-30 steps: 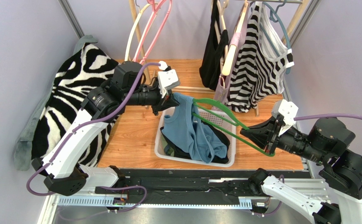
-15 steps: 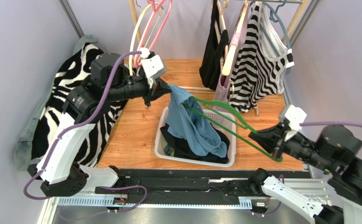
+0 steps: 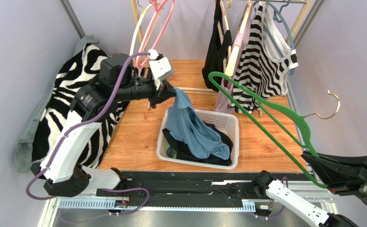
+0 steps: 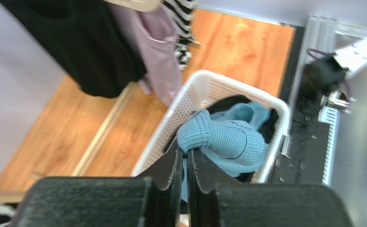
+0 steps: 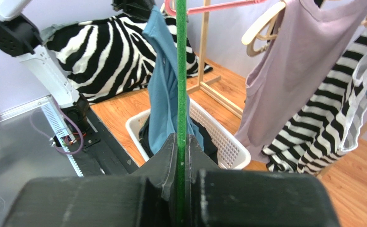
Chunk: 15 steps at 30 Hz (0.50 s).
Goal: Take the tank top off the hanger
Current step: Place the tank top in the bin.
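My left gripper is shut on the top of a blue ribbed tank top, which hangs from it down into a white basket; the pinched fabric also shows in the left wrist view. My right gripper is shut on a bare green hanger with a brass hook, held up at the right, apart from the tank top. In the right wrist view the hanger runs straight up from the shut jaws, with the tank top behind it.
Dark clothes lie in the basket. A rack at the back holds pink and cream hangers, a black top, a lilac top and striped tops. A zebra-print cloth rests at left.
The green hanger has come out of the tank top: my right gripper pulled it right and up, clear of the basket. My left gripper still holds the tank top, raised slightly.
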Each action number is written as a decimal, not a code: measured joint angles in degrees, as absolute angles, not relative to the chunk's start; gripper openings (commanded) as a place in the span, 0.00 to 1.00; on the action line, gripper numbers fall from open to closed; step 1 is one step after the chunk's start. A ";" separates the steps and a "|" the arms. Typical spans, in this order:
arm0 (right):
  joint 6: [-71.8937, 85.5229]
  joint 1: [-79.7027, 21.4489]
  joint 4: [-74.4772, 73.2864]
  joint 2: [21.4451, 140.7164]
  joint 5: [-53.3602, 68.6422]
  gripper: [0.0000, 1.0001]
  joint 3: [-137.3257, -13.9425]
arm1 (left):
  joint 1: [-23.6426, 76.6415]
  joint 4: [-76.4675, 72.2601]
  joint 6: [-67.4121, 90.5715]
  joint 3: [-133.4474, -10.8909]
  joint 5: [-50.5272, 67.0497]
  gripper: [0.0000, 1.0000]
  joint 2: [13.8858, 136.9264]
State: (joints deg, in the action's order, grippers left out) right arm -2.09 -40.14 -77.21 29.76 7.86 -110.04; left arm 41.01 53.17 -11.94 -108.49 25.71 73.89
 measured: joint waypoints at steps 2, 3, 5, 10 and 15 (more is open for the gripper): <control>-1.08 -40.14 -76.12 29.74 6.90 0.00 -108.07 | 41.95 53.67 -13.04 -107.37 27.73 0.99 73.95; -0.30 -40.14 -75.07 29.87 6.35 0.00 -106.59 | 42.81 54.28 -13.39 -106.85 28.88 0.99 74.06; 1.56 -40.14 -74.26 32.21 4.99 0.00 -104.60 | 44.25 55.83 -14.15 -106.39 30.63 0.99 74.24; 6.24 -40.14 -68.58 46.54 -0.64 0.00 -105.69 | 45.45 58.46 -17.76 -107.50 30.92 0.99 74.24; 8.36 -40.38 -63.86 63.68 -7.77 0.00 -111.28 | 45.39 61.36 -23.24 -112.42 26.17 0.99 73.03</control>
State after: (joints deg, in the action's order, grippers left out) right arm 8.36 -40.38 -63.86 63.68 -7.77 -111.28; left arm 45.39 61.36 -23.24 -112.42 26.17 73.03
